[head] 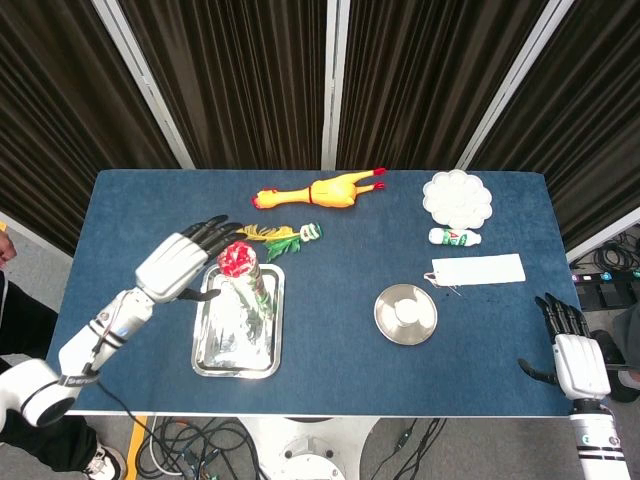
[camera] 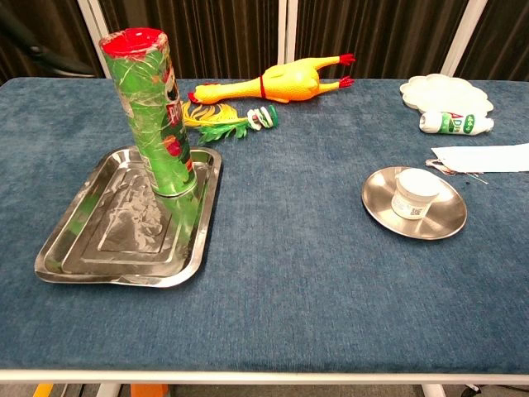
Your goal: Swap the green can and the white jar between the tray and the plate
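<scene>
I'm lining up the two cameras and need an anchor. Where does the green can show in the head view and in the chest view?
Head view: the green can stands left of centre, at the far end of the tray, seen from above with its red lid.
Chest view: the green can stands tall at upper left, at the tray's far end.
Shared landmark: the yellow rubber chicken behind it.

Your left hand (head: 183, 262) reaches over the desk (head: 130, 215) with its fingers (head: 215, 231) spread and empty; your right hand (head: 577, 352) (also empty, fingers apart) hangs off the desk's near right corner.
</scene>
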`<state>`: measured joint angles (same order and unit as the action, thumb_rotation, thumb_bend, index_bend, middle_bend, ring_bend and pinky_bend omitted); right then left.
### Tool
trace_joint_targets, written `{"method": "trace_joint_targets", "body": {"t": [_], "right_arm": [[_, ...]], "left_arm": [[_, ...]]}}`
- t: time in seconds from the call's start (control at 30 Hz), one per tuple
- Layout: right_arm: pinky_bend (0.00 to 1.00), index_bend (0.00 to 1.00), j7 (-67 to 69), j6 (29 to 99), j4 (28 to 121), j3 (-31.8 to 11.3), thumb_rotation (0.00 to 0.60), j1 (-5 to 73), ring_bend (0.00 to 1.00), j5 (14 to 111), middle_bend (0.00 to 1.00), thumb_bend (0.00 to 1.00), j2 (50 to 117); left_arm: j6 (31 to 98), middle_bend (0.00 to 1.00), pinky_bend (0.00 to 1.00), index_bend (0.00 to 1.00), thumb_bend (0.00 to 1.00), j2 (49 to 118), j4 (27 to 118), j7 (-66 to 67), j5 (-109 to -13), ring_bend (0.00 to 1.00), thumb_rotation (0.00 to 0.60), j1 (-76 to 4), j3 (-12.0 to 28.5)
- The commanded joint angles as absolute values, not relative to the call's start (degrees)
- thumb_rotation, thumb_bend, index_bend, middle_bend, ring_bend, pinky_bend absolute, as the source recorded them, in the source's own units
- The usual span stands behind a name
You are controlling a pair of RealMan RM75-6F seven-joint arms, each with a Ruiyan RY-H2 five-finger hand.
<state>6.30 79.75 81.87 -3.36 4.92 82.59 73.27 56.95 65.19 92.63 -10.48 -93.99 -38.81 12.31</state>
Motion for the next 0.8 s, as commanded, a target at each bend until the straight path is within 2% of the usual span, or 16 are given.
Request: {"method": "trace_joint_targets", "body": {"t": [0.03, 0.23, 0.33, 0.53, 0.67, 0.8], "right_arm": [[0.0, 0.0, 6.72, 79.73, 81.43, -3.38, 0.6, 4.83, 0.0, 82.47, 0.0, 0.1, 73.3], [0.0, 0.0, 7.83, 79.8, 80.53, -3.58, 0.6, 4.62, 0.0, 82.06, 0.0, 0.1, 73.3], [0.0, 0.0, 8.21, 79.76, 80.06, -3.58, 0.6, 4.49, 0.0, 81.89, 0.0, 0.1, 73.39], [0.0, 0.0, 8.79, 78.75, 79.32, -3.97, 0.6, 4.21, 0.0, 80.05, 0.0, 0.11, 73.24], [0.0, 0.0, 9.22, 78.57, 79.25, -4.18, 0.6, 3.98, 0.0, 79.43, 0.0, 0.12, 72.91], [0.0, 0.0, 9.31, 78.49, 79.2, -4.25, 0.6, 3.95, 0.0, 79.39, 0.0, 0.12, 72.92]], "left_arm": [[53.42, 0.06, 0.2, 0.11, 0.14, 65.96, 90.68, -13.19, -93.59, 0.0, 0.6, -42.34, 12.16], [49.77, 0.07, 0.21, 0.12, 0.14, 67.19, 88.04, -15.03, -93.0, 0.0, 0.6, -45.88, 11.1], [48.67, 0.11, 0.25, 0.18, 0.14, 67.39, 87.25, -15.44, -92.56, 0.01, 0.6, -46.88, 10.44], [51.21, 0.23, 0.38, 0.32, 0.16, 68.76, 84.92, -14.03, -92.17, 0.12, 0.6, -46.85, 9.82], [51.46, 0.27, 0.44, 0.35, 0.17, 69.11, 84.16, -14.44, -91.62, 0.17, 0.6, -47.14, 9.32], [51.95, 0.34, 0.55, 0.39, 0.2, 69.28, 84.21, -14.86, -91.98, 0.29, 0.6, -47.74, 8.83]]}}
